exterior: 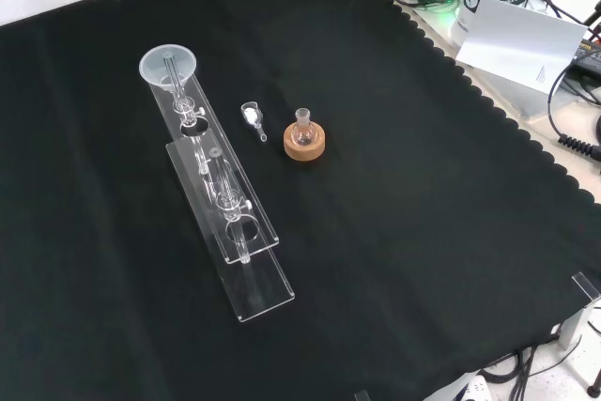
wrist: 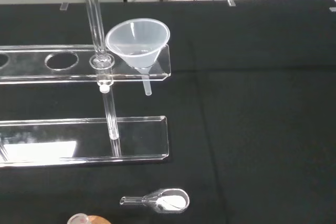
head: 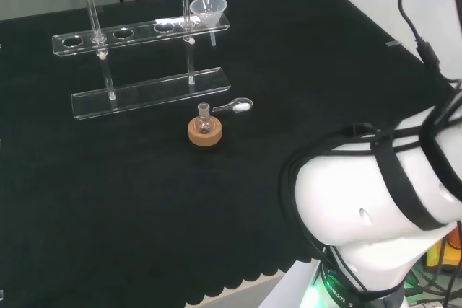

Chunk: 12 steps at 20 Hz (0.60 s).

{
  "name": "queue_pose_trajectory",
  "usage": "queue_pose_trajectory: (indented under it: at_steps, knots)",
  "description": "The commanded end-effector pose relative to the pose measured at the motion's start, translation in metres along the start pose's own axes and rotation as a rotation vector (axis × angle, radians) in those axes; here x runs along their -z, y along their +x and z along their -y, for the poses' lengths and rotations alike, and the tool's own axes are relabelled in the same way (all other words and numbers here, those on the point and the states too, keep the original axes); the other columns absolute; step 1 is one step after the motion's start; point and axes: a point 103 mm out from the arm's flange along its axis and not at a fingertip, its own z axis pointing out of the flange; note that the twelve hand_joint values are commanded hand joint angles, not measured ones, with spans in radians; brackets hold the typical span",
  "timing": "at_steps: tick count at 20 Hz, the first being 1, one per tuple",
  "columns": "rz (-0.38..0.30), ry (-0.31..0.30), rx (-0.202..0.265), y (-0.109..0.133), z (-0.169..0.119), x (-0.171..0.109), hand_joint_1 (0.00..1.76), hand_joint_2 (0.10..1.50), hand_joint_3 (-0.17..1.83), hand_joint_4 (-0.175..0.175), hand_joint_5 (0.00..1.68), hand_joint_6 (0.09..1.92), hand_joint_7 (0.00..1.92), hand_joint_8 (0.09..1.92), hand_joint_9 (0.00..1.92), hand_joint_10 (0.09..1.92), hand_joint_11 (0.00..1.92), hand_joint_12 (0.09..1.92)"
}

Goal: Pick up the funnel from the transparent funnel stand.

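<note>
One funnel (head: 208, 9) of cloudy plastic sits in the end hole of the clear stand (head: 141, 34), at the right end of the upper shelf in the head view and at the far, upper end in the front view (exterior: 168, 65). Its wide mouth rests on the shelf and its thin stem hangs down through the hole, clear of the lower shelf, as the wrist view shows (wrist: 138, 43). Two upright clear rods join the stand's two shelves; the one nearest the funnel (wrist: 100, 56) rises just beside its rim. Near the stand, on the black cloth (head: 108, 200), lies a small clear scoop (head: 238, 106) with a bit of white powder in its bowl, and just beside that a little glass flask (head: 204, 117) stands in a cork ring (head: 204, 132). The arm's white links (head: 375, 192) stand at the right of the head view, well apart from the stand. I cannot tell how the fingers are set. No writing on the ware can be read.
</note>
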Motion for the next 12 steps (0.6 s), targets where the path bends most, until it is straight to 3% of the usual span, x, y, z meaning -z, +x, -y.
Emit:
queue_pose_trajectory:
  at_steps: [1, 8, 12]
  knots:
    - [0.001, 0.025, 0.039, -0.024, -0.098, -0.010, 0.13, 1.13, 0.33, -0.029, 0.13, 0.09, 0.00, 0.35, 0.09, 0.71, 0.04, 1.41]
    - [0.088, 0.066, 0.101, -0.011, -0.150, -0.030, 0.40, 0.96, 0.31, -0.057, 0.20, 0.09, 0.04, 0.63, 0.27, 0.74, 0.15, 1.39]
    - [0.119, 0.108, 0.128, -0.001, -0.172, -0.042, 0.53, 0.88, 0.32, -0.072, 0.25, 0.09, 0.09, 0.70, 0.36, 0.73, 0.21, 1.38]
